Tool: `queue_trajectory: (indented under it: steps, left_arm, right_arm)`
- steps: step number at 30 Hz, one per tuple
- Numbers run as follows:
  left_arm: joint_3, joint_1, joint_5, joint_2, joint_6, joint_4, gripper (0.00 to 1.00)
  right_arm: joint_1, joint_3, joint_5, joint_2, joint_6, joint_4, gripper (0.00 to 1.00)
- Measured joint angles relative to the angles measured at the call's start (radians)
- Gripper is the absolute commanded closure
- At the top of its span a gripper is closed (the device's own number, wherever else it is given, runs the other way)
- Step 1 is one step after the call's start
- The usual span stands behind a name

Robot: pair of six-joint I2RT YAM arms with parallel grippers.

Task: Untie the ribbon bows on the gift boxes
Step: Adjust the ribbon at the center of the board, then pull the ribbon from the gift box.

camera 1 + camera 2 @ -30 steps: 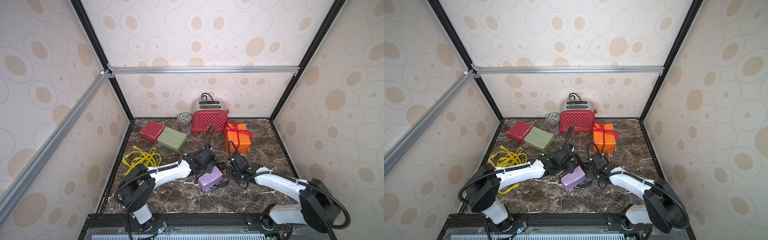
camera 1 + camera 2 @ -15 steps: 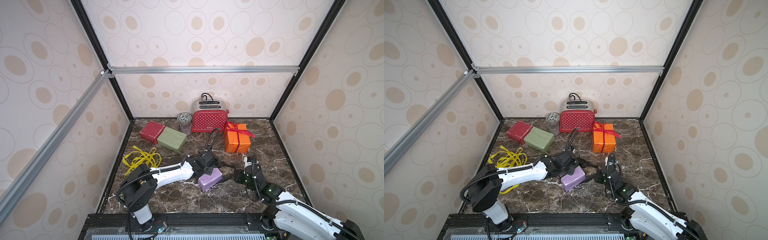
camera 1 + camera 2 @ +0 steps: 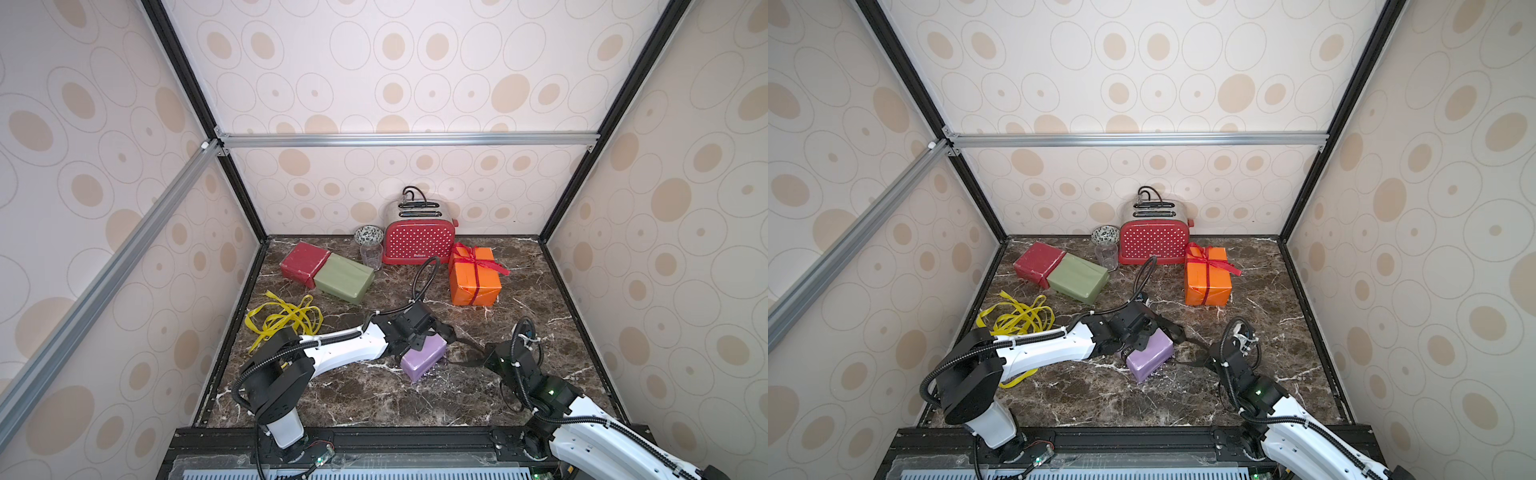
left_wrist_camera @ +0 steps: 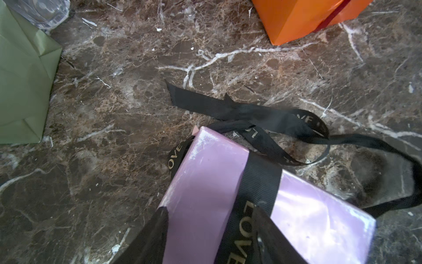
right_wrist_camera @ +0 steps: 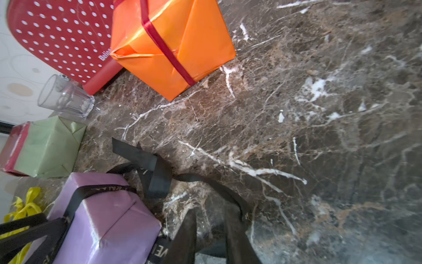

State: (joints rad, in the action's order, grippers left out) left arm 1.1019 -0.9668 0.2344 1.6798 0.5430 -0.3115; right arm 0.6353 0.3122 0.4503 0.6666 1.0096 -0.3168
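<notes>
Two of the four gift boxes, the dark red box (image 3: 303, 264) and the olive green box (image 3: 343, 278), are seen bare, with the yellow ribbons (image 3: 286, 318) heaped loose nearby. On the lilac box (image 3: 426, 361), at mid-table, the black ribbon (image 4: 228, 109) is unknotted but one band is not yet off. The left gripper (image 4: 211, 209) is set over this box, jaws spread; a grip cannot be told. The right gripper (image 5: 212, 210) is seen parted at the ribbon's tail. One bow is left tied: the red bow (image 3: 471, 253) on the orange box (image 3: 473, 282).

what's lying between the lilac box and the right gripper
The black ribbon: its loose strands lie across the tabletop from the lilac box toward the right gripper. This shows in both top views and the right wrist view.
</notes>
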Motion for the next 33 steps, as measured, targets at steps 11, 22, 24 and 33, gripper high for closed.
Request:
queue_trajectory:
  steps: [11,22,24,33]
  left_arm:
    - [-0.002,0.002,-0.105,-0.021,-0.127,-0.026,0.41]
    - [0.022,-0.033,-0.118,-0.035,-0.195,-0.097,0.38]
    - [0.048,-0.047,-0.118,-0.032,-0.200,-0.129,0.39]
    - [0.114,-0.055,-0.109,0.032,-0.204,-0.190,0.42]
  right_arm:
    - [-0.002,0.082,0.035,0.172,-0.061,-0.012,0.64]
    - [-0.107,0.185,-0.184,0.425,-0.243,0.164,0.73]
    - [-0.118,0.183,-0.221,0.451,-0.261,0.194,0.73]
    - [-0.135,0.153,-0.312,0.434,-0.304,0.282,0.71]
